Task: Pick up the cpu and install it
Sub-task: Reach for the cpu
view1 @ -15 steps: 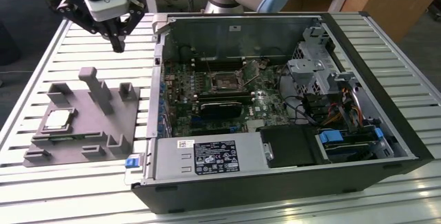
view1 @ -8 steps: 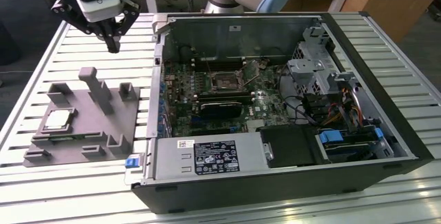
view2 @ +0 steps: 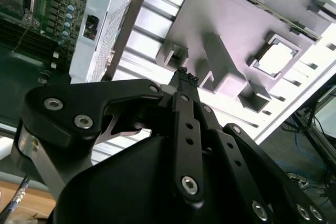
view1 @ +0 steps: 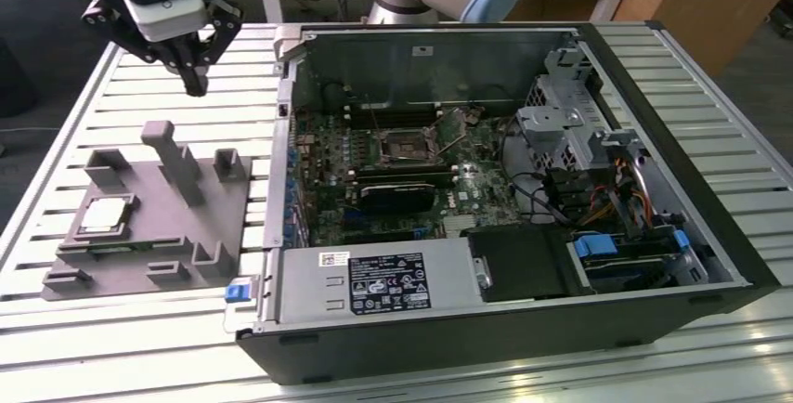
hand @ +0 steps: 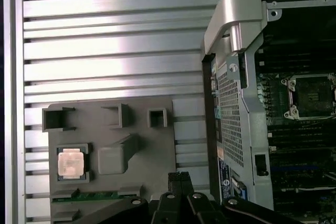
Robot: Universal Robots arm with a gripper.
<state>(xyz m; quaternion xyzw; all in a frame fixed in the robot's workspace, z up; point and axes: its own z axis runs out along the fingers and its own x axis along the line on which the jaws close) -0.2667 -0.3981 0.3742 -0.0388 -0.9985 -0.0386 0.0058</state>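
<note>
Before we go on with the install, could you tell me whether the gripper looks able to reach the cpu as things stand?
Probably yes. The cpu lies uncovered in its recess on the grey fixture, open from above; the gripper hangs above the table, jaws shut and empty.

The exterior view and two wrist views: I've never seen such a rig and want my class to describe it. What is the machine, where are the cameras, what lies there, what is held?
The machine is a robot arm ending in a gripper, a two-fingered claw. The exterior view comes from a camera off the arm; both wrist views come from cameras riding near its wrist. On the slatted metal table lie a grey holder tray and an open computer case. The cpu, a small silver square, sits in the tray. The gripper hangs over the table near the tray, shut, holding nothing. The case's socket looks empty.
</note>
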